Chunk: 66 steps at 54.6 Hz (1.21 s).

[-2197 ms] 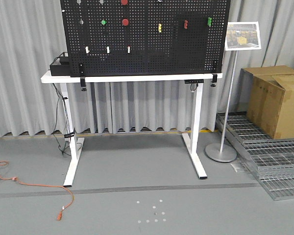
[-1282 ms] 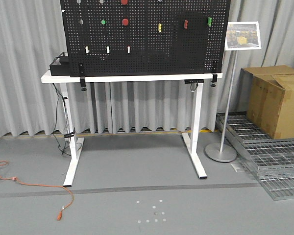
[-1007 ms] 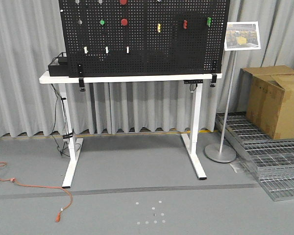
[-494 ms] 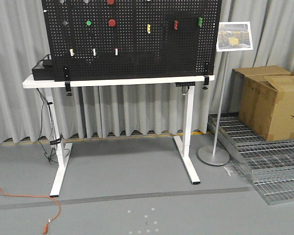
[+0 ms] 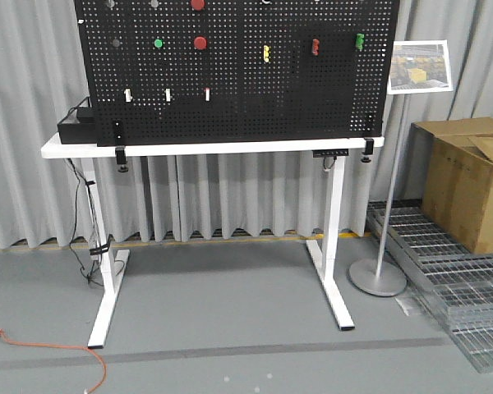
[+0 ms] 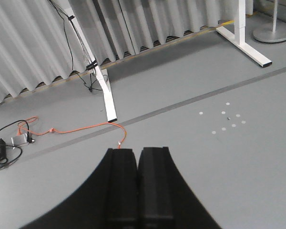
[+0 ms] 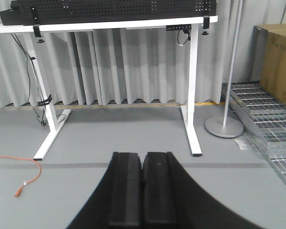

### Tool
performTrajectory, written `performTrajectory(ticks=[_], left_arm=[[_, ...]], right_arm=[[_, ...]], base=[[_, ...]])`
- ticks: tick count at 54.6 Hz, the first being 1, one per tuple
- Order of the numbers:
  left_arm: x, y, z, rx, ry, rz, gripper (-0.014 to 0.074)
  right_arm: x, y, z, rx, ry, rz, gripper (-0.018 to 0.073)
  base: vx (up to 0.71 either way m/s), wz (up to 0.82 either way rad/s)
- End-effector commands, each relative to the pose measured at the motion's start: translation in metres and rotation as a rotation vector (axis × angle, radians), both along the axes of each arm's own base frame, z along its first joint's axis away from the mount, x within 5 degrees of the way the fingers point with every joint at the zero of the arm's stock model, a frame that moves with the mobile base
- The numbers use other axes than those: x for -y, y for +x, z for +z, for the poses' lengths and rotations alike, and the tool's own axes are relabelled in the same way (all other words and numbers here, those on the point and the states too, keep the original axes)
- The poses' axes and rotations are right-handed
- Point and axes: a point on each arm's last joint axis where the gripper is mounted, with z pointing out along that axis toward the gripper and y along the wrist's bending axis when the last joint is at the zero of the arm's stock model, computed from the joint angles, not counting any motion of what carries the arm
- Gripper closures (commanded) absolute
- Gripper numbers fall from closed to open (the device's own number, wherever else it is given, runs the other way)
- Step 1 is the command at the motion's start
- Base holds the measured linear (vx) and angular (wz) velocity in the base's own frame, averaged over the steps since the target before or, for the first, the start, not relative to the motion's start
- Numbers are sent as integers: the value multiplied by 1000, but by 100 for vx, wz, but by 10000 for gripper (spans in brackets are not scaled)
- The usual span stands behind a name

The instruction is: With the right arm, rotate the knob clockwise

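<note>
Knob (image 5: 115, 39) and black pegboard (image 5: 255, 90) sit larger and further right in the front view than half a second ago, so I judge my base has rolled closer. The board stands on the white tabletop (image 5: 230, 148). My right hand (image 7: 142, 160) is pressed closed on nothing, low above the floor and well apart from the board. My left hand (image 6: 137, 155) is closed and empty too. The knob, a tiny grey ring as far as I can tell, sits high on the board's left, just left of the green button (image 5: 158, 43). Turning has not begun; the right hand must rise and open first.
</note>
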Motion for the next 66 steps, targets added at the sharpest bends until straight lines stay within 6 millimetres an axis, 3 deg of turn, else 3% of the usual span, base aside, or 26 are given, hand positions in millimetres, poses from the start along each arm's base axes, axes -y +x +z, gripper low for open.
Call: performTrajectory(ticks=[1,66], left_arm=[[0,2,1,71,-8,3,603],[0,2,1,71,-8,3,603]], right_arm=[[1,1,3,76,0,-6,565],[1,1,3,77,0,-6,565]], base=[[29,3],[35,0]])
